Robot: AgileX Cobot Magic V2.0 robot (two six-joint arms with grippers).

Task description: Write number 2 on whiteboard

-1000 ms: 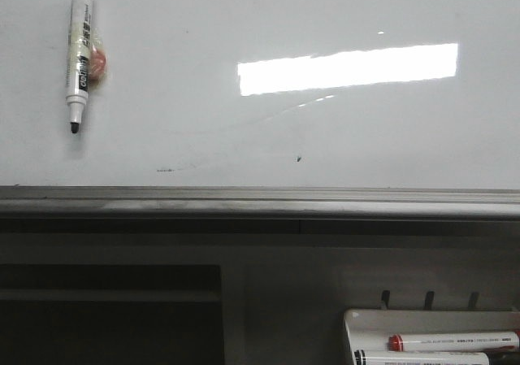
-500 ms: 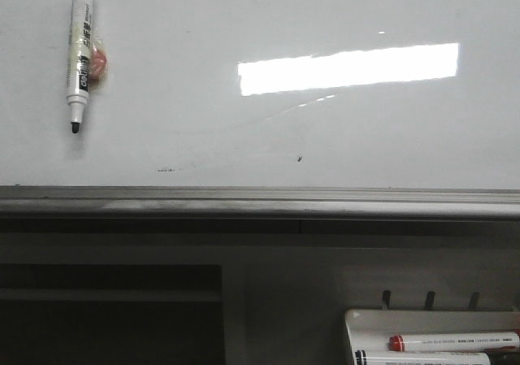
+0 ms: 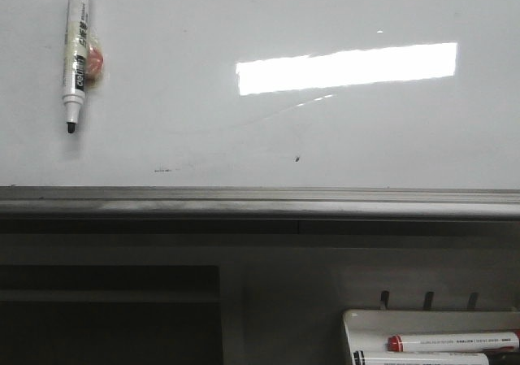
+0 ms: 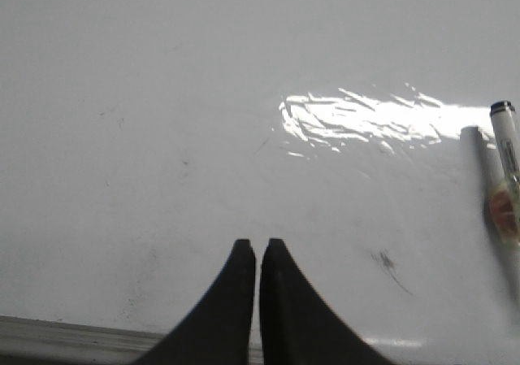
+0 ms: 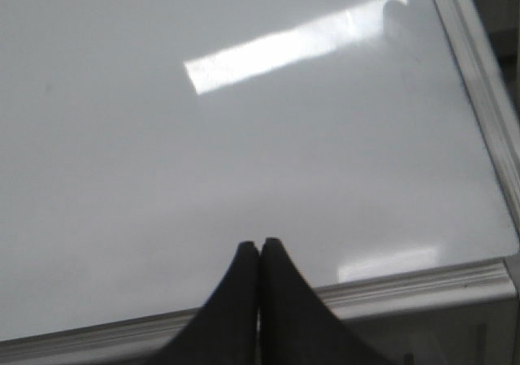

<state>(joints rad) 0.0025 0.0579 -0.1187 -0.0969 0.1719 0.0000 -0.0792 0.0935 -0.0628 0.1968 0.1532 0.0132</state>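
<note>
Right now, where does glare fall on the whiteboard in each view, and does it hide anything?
Front view: a bright rectangular reflection sits right of centre on the whiteboard, clear of the marker at upper left. Left wrist view: the glare looks streaky and reaches the marker's cap end. Right wrist view: a slanted bright bar, only blank board around it. No number 2 shows in any view.

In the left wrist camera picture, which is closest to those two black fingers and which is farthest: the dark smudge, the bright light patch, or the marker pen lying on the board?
From the left gripper, in the left wrist view:
1. The dark smudge, on the whiteboard just off to one side of the fingertips.
2. The bright light reflection, farther up the board.
3. The marker, at the picture's edge, beside the reflection's far end.
</note>
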